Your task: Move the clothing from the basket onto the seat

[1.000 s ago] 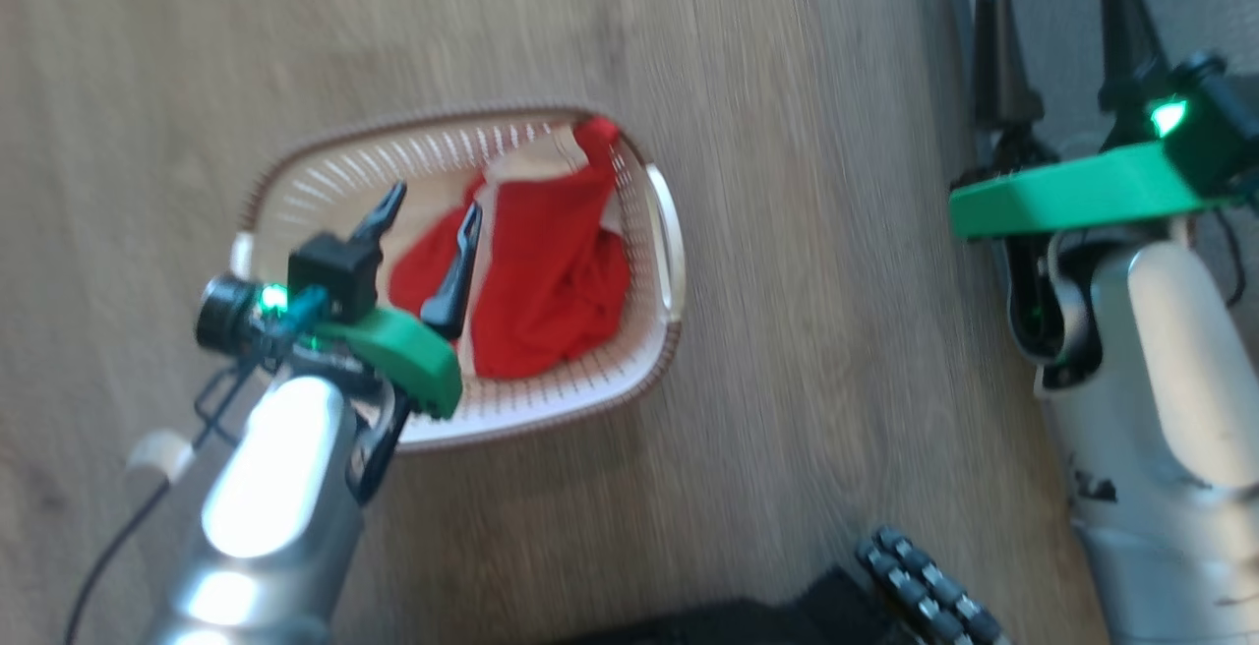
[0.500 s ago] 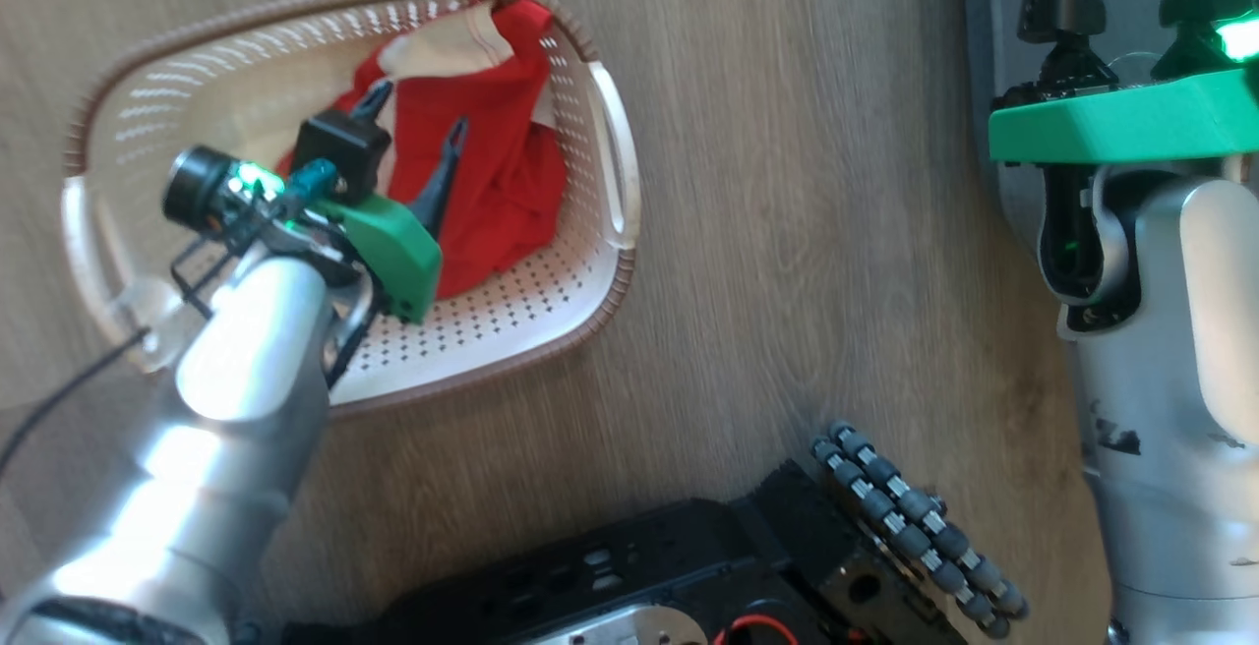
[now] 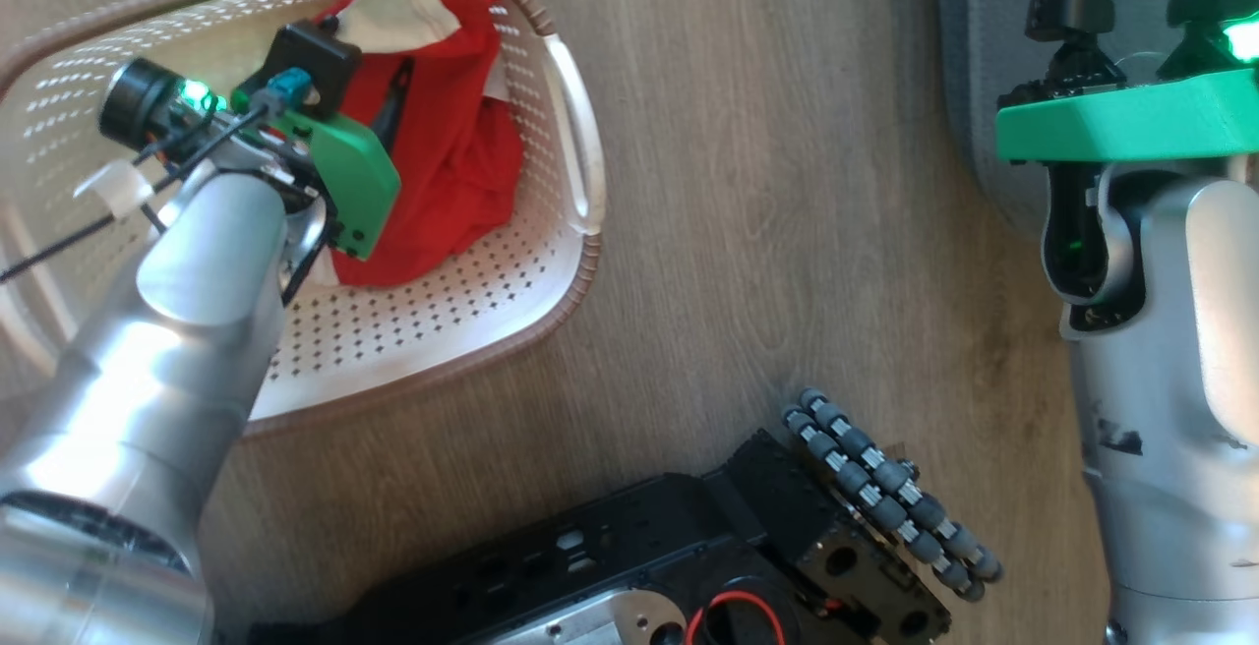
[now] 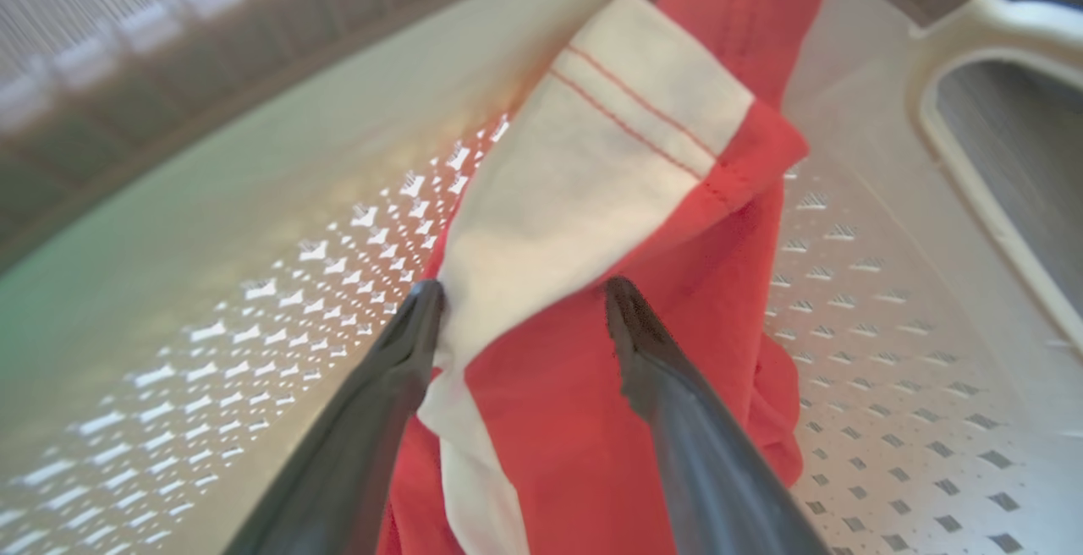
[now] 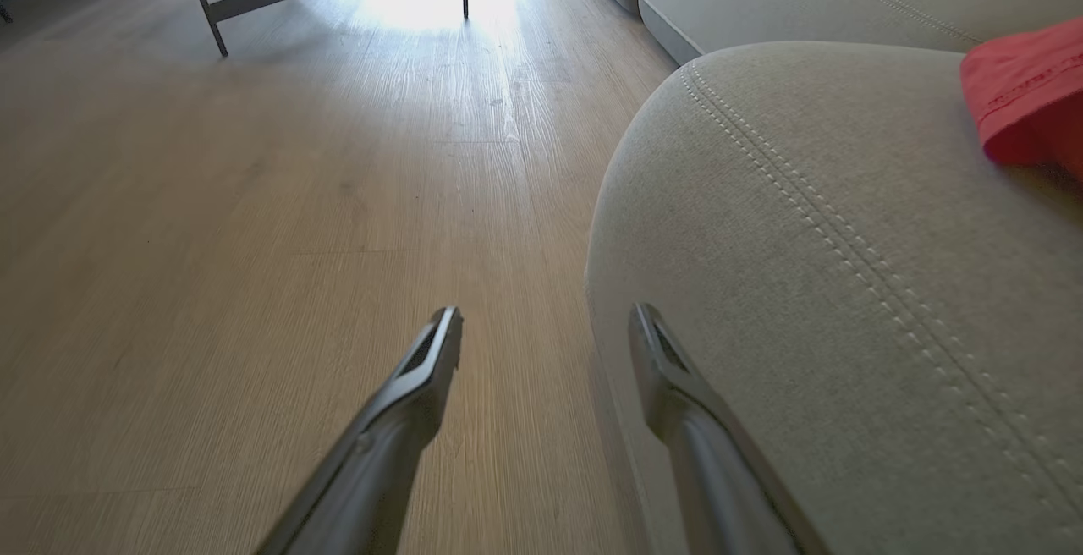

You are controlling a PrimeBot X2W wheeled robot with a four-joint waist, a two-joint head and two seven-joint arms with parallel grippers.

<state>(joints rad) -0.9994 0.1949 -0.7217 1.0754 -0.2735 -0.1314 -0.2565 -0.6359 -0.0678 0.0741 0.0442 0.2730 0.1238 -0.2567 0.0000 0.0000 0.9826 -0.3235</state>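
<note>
Since a second ago the head camera has dipped, so the whole picture has shifted and the robot's black base [image 3: 639, 566] with its roller wheel [image 3: 885, 488] has come in along the bottom edge. Measured against the basket itself, the left arm has moved mostly down, staying over roughly the same part of the heap. The wood floor [image 3: 748, 183] carries everything. The grey seat [image 5: 846, 284] stands at the floor's right side, its rounded corner and double stitching near the right gripper [image 5: 546, 318], and a red garment [image 5: 1028, 98] lies on the seat's top by the right edge of the right wrist view. The basket [image 3: 433, 301] sits on the floor well apart from the seat. The clothing [image 3: 443, 153] is bunched against the basket's far wall and the side with the white handle [image 3: 575, 144], a cream sleeve [image 4: 592, 157] draped up that wall. The left gripper [image 4: 523, 291] is spread wide inside the basket, its two fingers straddling the lower end of the cream sleeve; the tips look to be against the fabric, but nothing is pinched between them. The right gripper is likewise spread wide and empty, one finger over bare floor, the other in front of the seat's corner.
</note>
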